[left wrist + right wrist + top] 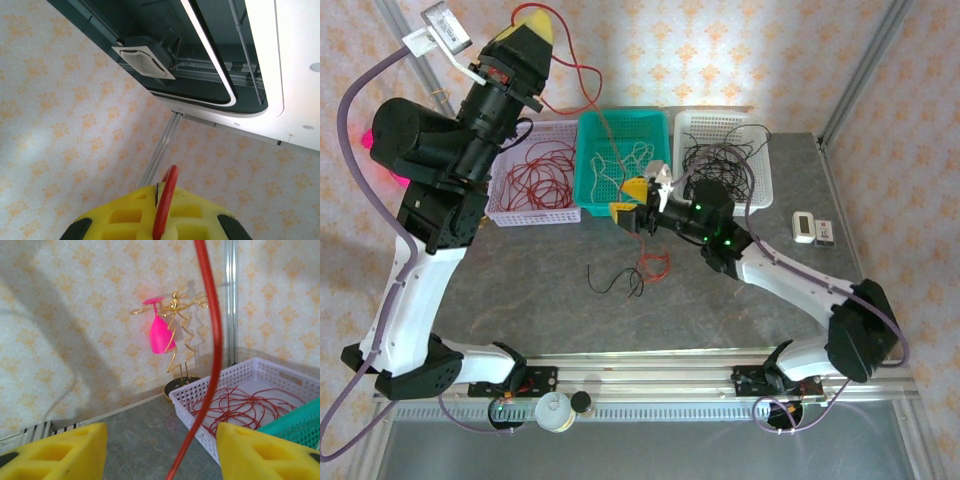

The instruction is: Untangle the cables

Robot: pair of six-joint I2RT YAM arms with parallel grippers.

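- Two claws: left claw point(160, 199) clenched on the red cable point(215, 340), held high. Right claw point(162, 445) released, strand between its fingers, apparently untouched.
- Knot point(632, 272) of red and black cables lies on worktop point(520, 290), near the baskets point(620, 113).
- Risk: nothing pins the knot, so more pull could lift or tighten it.
- Grey stone-look worktop, patterned wallpaper point(75, 315), ceiling vent point(142, 62).

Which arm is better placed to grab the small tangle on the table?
Right: the right gripper, open, hangs near the tangle; the left gripper is raised high, shut on a red cable.
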